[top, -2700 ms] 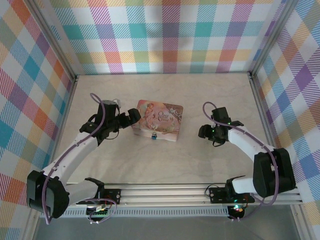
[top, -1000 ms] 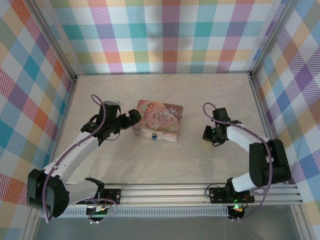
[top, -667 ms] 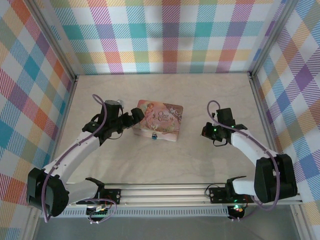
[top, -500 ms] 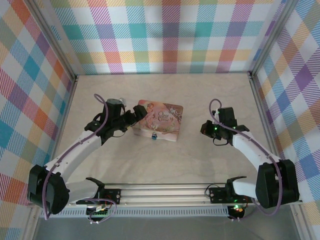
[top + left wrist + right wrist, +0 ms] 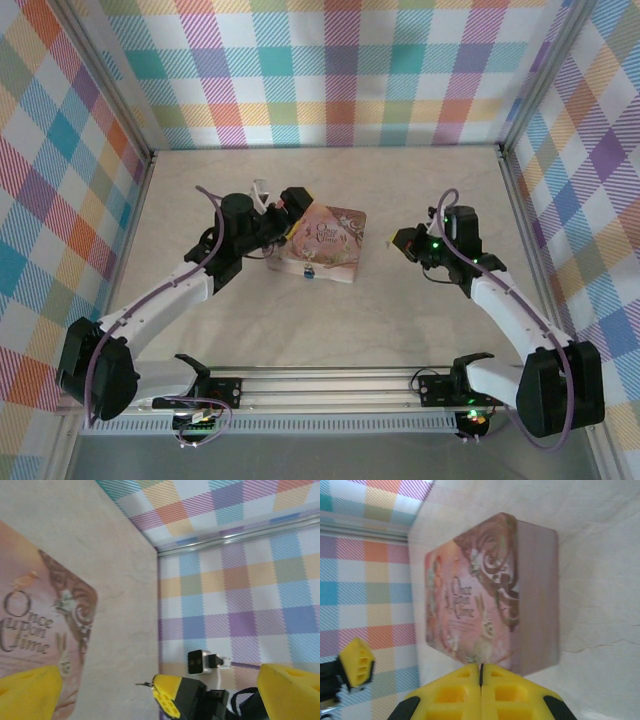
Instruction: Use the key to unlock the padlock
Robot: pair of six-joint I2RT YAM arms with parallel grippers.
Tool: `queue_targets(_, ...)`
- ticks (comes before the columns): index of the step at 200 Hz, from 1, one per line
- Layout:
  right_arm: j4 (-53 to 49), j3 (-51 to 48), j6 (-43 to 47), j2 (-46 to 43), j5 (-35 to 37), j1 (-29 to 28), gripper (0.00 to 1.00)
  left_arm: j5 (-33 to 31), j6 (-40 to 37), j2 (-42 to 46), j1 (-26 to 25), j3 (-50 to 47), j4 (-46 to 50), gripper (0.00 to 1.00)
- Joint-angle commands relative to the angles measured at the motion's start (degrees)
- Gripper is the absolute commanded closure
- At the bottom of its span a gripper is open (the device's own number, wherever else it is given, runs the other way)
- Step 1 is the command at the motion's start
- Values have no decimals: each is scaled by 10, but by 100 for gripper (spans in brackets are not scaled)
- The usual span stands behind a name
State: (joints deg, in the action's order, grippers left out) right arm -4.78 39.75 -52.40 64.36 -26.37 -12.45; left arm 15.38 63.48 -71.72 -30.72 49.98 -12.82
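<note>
The pink illustrated tin box lies mid-table, and the tiny blue padlock hangs on its near side. My left gripper hovers over the box's far left corner, open, its yellow fingers spread wide with nothing between them. My right gripper is to the right of the box and points at it, apart from it. It is shut on the key, whose thin tip sticks out of the yellow fingertips. In the right wrist view the box lies ahead of the right gripper, and the padlock is hidden there.
Plaid walls close in the marbled table on three sides. An aluminium rail with both arm bases runs along the near edge. A small camera is fixed to my right wrist.
My left gripper has swung right and farther back, over the box's left end. The right gripper has risen and turned left toward the box, and it has shut.
</note>
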Motion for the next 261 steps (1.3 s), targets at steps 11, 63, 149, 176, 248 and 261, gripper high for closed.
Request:
queue_targets(11, 83, 14, -124, -13, -34, -5, 100, -1, 96, -30, -14, -18, -131, 0)
queue_targets(63, 157, 45, -219, -5, -43, -25, 100, -18, 172, -68, -34, -35, -236, 0)
queue_targets(149, 215, 70, -279, 23, -24, -85, 100, -19, 243, -140, -65, -32, -352, 0)
queue_targets(176, 228, 69, -288, 31, -19, -103, 100, -22, 248, -160, -79, -18, -367, 0)
queue_targets(248, 235, 63, -300, 54, 3, -137, 100, -23, 270, -211, -109, 12, -408, 0)
queue_targets(261, 235, 63, -301, 57, 6, -138, 100, -23, 269, -213, -113, 15, -408, 0)
